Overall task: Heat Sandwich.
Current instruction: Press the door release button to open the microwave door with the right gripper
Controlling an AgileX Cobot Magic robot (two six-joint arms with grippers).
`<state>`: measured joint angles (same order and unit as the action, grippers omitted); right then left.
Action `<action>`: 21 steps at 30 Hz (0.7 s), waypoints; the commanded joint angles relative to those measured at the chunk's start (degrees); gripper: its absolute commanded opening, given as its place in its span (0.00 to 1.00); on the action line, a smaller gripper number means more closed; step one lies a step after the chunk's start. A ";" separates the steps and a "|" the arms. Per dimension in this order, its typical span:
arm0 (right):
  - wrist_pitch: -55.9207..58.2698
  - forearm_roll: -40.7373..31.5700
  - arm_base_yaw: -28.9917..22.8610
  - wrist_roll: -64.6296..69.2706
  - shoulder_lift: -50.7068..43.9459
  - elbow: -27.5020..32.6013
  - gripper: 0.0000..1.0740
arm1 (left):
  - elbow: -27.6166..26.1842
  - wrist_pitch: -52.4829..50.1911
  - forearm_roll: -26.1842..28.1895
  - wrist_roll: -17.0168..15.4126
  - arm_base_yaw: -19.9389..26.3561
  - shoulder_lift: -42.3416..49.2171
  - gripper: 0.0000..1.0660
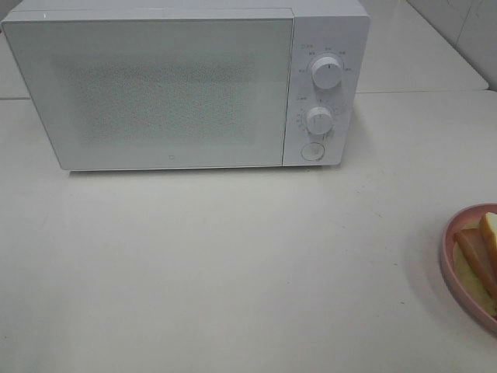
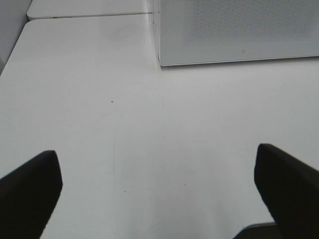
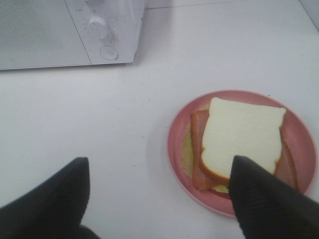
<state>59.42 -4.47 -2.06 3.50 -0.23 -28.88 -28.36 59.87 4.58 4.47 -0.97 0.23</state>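
The sandwich (image 3: 239, 139), pale bread over a reddish-brown strip, lies on a round pink plate (image 3: 299, 129). In the exterior high view the sandwich (image 1: 480, 249) and plate (image 1: 449, 249) sit at the right edge, partly cut off. The white microwave (image 1: 186, 85) stands at the back with its door shut. My right gripper (image 3: 159, 184) is open, hovering above the table beside the plate; one finger overlaps the plate's near side in the picture. My left gripper (image 2: 159, 174) is open over bare table in front of the microwave (image 2: 239, 30). Neither arm shows in the exterior high view.
The microwave has two round knobs (image 1: 327, 72) and a round button (image 1: 312, 151) on its right panel. A seam (image 1: 419, 92) divides the white table at the back. The table's left edge (image 2: 12, 55) shows in the left wrist view.
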 commanded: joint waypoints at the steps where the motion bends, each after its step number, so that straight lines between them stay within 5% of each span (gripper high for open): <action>1: -0.17 0.00 -0.17 -0.34 -1.49 0.17 0.70 | 0.17 -0.40 0.57 -0.29 0.00 1.26 0.92; 21: -0.74 0.00 -0.17 -0.40 -1.49 -0.57 0.78 | 0.17 -0.40 0.57 -0.29 0.00 1.26 0.92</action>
<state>59.53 -4.47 -2.06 3.50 -0.23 -28.82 -28.36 59.87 4.58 4.47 -0.97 0.23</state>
